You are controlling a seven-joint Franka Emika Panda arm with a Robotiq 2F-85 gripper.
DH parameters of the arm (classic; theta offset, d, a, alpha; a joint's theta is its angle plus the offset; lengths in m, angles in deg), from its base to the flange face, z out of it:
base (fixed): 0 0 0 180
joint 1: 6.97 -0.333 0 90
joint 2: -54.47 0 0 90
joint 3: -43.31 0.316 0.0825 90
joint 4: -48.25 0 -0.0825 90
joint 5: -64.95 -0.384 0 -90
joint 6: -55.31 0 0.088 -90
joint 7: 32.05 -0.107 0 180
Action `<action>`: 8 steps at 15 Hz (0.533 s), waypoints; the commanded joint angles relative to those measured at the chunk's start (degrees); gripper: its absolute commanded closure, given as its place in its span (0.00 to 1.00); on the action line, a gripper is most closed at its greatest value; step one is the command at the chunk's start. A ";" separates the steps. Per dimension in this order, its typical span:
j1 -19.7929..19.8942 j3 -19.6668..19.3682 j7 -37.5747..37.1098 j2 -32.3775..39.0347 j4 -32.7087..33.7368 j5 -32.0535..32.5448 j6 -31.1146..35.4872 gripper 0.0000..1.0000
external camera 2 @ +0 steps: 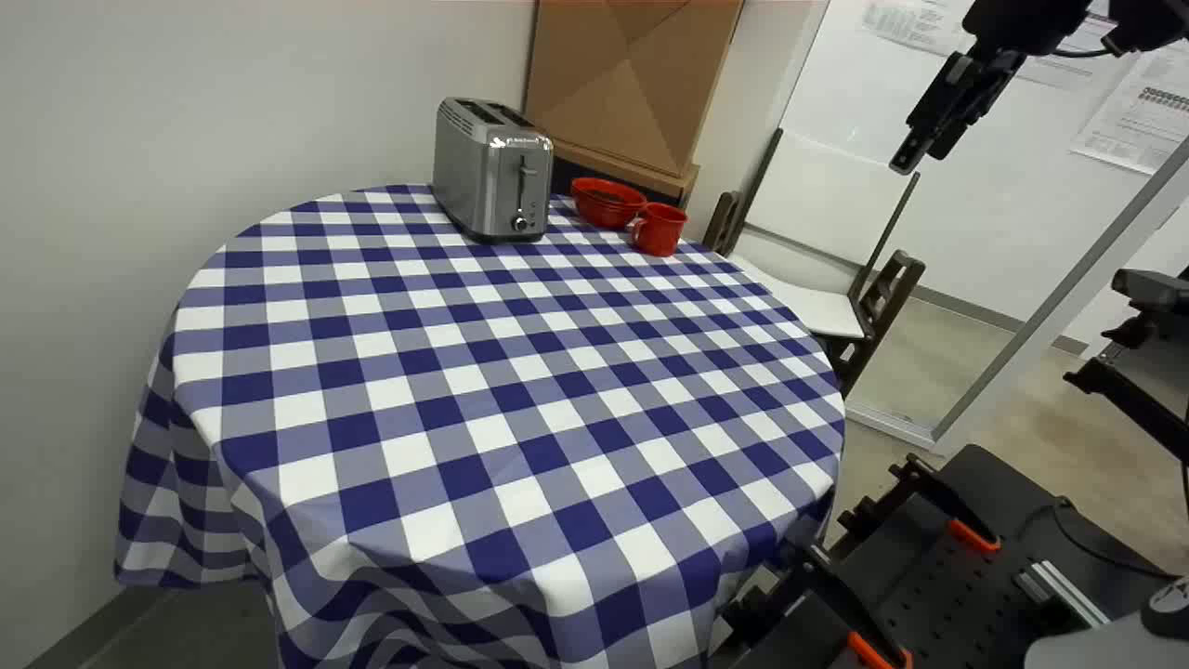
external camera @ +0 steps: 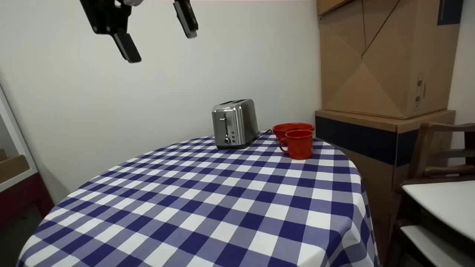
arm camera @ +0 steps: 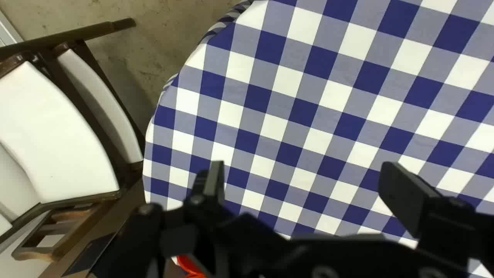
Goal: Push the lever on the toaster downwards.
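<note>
The print on the papers at the back is too small to read. The gripper hangs high up, its two fingers wide apart with only air between them. The toaster stands lower down, well away, on the checked cloth, its little lever high up on one end.

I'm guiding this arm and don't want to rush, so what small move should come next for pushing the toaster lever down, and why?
I'd probably ease the gripper lower, towards the lever on the toaster: the gripper hangs open, higher than the toaster and apart from it, and the lever sits near the top of its slot.
</note>
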 commanded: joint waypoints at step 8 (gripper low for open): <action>-1.66 -0.39 -2.60 4.78 0.62 -5.04 10.16 0.00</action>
